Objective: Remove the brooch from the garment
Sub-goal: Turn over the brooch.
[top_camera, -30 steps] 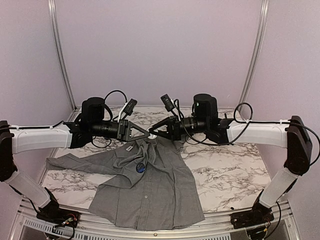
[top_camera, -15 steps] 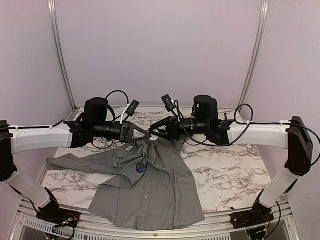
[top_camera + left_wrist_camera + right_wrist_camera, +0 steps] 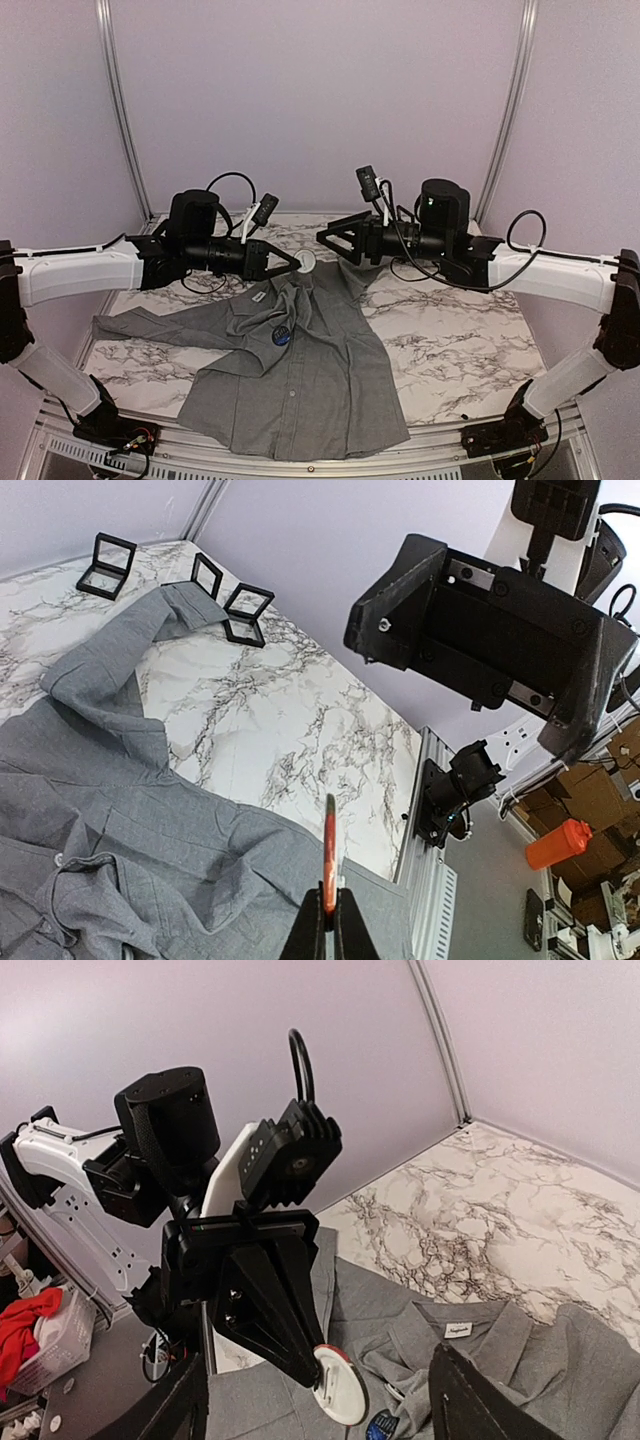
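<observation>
Pinching a thin, rigid white disc (image 3: 338, 1385) with a red rim, apparently a brooch, the left claw (image 3: 297, 263) is clamped on its edge above the collar. The right claw (image 3: 330, 238) stands wide and empty, just beside it. Recommended: hold the pinch square and carry the disc clear of the cloth. The soft, creased grey garment (image 3: 300, 370) lies flat toward the marble table's (image 3: 470, 340) near edge, with a round blue badge (image 3: 281, 335) on its chest.
</observation>
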Robot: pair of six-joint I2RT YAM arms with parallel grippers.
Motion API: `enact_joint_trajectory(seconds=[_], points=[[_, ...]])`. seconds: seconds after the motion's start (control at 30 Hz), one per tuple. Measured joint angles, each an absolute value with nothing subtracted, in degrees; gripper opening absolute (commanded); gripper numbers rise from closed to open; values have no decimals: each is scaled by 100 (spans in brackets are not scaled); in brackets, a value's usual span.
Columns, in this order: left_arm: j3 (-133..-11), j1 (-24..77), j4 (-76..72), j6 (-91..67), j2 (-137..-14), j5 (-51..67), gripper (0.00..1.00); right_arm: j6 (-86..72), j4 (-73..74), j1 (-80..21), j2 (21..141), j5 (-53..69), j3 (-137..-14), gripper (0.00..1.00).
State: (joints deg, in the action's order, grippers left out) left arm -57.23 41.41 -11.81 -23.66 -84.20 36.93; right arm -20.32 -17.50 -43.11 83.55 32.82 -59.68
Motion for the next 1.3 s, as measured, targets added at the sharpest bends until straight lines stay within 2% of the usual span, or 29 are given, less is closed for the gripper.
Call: enact_joint_trajectory(seconds=[0.13,0.37,0.6,0.93,1.3], points=[[-5806,4141,-1103,-2014,-8329,3363,0,-2150,-1750,-4305,8014,2825,-5819,81],[-5850,4281,-1033,-1092,-7854,2342,0,-2687,-1758,-4128,7769,2147,-5673,84],[-5874,4768,-1090,272,-7537,1052,0,-3393,-1719,-3763,7822,2036,-5559,85],[-5258,5614,-2187,2609,-7345,-1033,0,-3734,-1481,-3758,8051,2397,-5804,80],[-4440,6195,-4095,5137,-7443,-2377,0,-4045,-1232,-4023,8547,2823,-6497,70]])
